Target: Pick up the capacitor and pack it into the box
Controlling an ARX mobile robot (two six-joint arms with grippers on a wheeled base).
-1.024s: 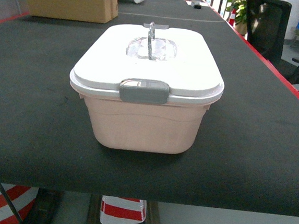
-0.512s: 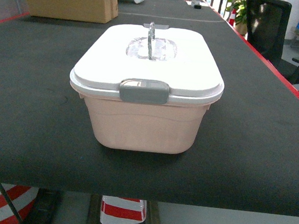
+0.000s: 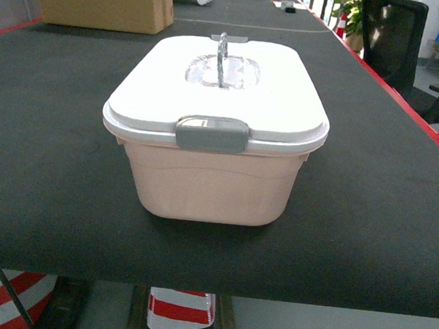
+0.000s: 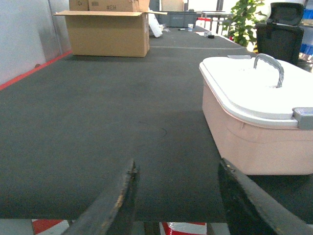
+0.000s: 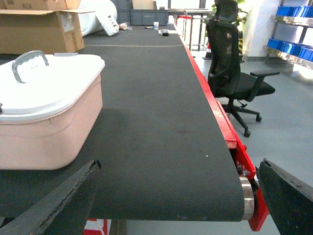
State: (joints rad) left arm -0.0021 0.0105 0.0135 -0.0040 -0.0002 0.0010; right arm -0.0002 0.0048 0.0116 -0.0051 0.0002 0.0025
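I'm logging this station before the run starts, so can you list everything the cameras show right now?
box: one, peach-pink, centre of the belt, closed
lid: one, white, on the box
handle: one, grey, upright on the lid's middle
latch: one seen clearly, grey, near edge of the lid
belt surface: one, dark grey with red side edges
cardboard carton: one, brown, far left on the belt
office chair: one, black, right of the belt
striped cone: red and white, below the belt
capacitor: none visible
left end effector: black fingers, open, empty
right end effector: black fingers, open, empty
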